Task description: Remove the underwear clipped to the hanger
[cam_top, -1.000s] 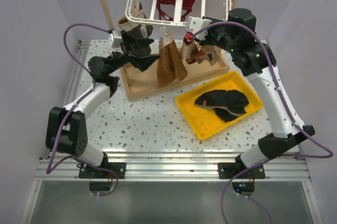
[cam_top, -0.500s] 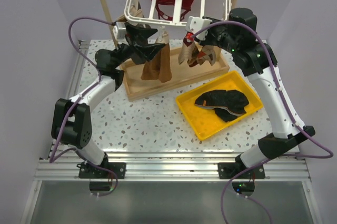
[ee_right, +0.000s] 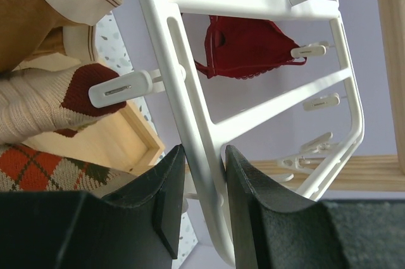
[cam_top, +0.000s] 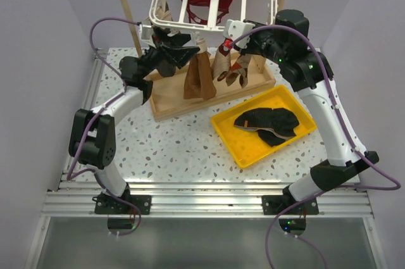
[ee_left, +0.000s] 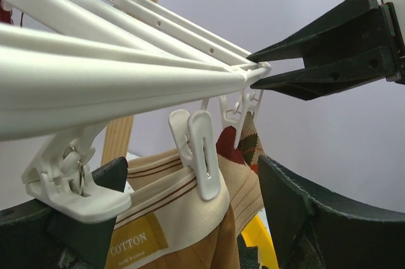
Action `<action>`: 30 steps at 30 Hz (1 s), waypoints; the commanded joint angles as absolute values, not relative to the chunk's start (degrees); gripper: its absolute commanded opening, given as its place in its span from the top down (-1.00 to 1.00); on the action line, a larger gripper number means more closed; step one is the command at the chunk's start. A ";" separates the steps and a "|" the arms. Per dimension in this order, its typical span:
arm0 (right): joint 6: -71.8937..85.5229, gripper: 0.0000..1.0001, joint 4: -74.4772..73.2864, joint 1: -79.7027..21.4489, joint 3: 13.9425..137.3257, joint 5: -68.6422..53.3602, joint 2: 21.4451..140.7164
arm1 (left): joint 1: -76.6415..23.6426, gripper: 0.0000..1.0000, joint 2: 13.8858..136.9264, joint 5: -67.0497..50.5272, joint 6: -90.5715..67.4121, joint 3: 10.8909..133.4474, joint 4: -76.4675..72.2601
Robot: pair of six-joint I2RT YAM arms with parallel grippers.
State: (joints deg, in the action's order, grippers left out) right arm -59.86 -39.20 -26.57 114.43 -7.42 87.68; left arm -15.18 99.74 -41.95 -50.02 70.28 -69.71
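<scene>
The clipped brown underwear (ee_left: 190,253) hangs between the wide-open left jaws

Red bra (ee_right: 247,50) hanging, what looks like argyle socks (ee_right: 44,158), yellow tray (cam_top: 237,145), wooden stand (cam_top: 126,6)

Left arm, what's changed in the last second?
The left gripper shifted a little at the hanger, fingers open either side of the clip holding the brown underwear, which swung slightly. The right gripper stayed clamped on the hanger; black underwear unmoved in the yellow tray.
</scene>
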 commanded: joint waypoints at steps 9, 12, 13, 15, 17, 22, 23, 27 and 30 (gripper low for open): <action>-57.74 0.32 -38.58 -26.19 115.49 -8.61 84.99 | -16.26 -0.71 99.31 -36.56 -54.58 74.44 -72.87; -57.66 0.32 -38.67 -26.10 115.49 -8.79 84.90 | -16.61 -0.66 100.54 -36.83 -56.68 76.02 -72.33; -57.57 0.32 -38.67 -26.10 115.49 -8.79 84.90 | -16.70 -0.66 101.07 -37.00 -57.21 76.55 -72.51; -57.48 0.32 -38.58 -26.10 115.49 -8.96 84.90 | -16.79 -0.64 101.60 -37.09 -58.79 77.08 -72.69; -57.39 0.32 -38.67 -26.10 115.40 -8.96 84.90 | -16.87 -0.63 102.13 -37.79 -59.50 78.13 -71.72; -57.22 0.32 -38.58 -26.10 115.40 -9.14 84.73 | -17.05 -0.57 102.22 -38.32 -59.33 78.40 -68.73; -57.22 0.32 -38.50 -26.10 115.31 -9.14 84.64 | -17.05 -0.55 102.13 -38.15 -59.50 78.22 -68.82; -57.30 0.32 -38.58 -26.10 115.14 -9.23 84.64 | -17.05 -0.34 102.13 -37.27 -61.17 77.78 -69.78; -57.22 0.32 -38.50 -26.10 114.96 -9.14 84.55 | -17.05 -0.05 102.04 -36.74 -62.75 77.87 -70.49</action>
